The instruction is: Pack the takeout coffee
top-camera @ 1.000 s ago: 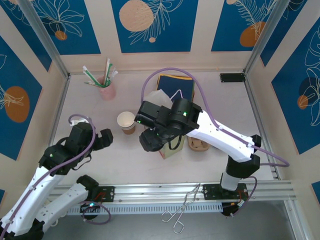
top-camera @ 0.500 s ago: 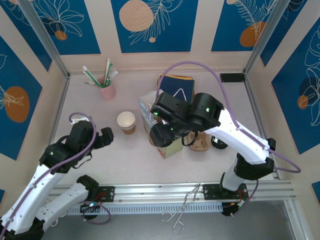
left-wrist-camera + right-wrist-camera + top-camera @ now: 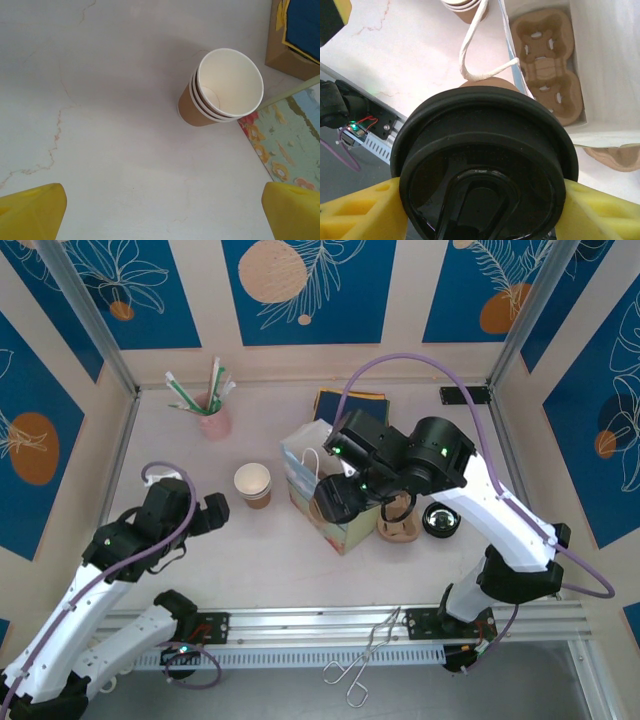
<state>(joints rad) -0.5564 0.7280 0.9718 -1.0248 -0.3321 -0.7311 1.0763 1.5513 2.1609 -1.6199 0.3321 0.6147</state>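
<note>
The takeout coffee point(image 3: 485, 165), a brown cup under a round black lid point(image 3: 338, 501), hangs in my right gripper point(image 3: 342, 504), whose yellow fingers point(image 3: 360, 212) press on both sides of it. It is held over the left edge of the open floral paper bag point(image 3: 303, 458). A cardboard cup carrier point(image 3: 547, 70) lies at the bottom of the bag, and the bag's white cord handle point(image 3: 475, 50) loops just past the cup. My left gripper point(image 3: 210, 512) hovers open over bare table, left of a stack of lidless brown cups point(image 3: 225, 87).
A second cardboard carrier point(image 3: 398, 528) and a loose black lid point(image 3: 441, 520) lie right of the bag. A pink cup of straws point(image 3: 212, 418) stands at the back left, with dark blue napkins point(image 3: 352, 405) behind the bag. Metal tongs point(image 3: 362, 658) rest on the front rail.
My right arm has carried the coffee to the right, from beside the lidless cups to over the bag. The loose lid on the table has come into view. The left arm has stayed put.
</note>
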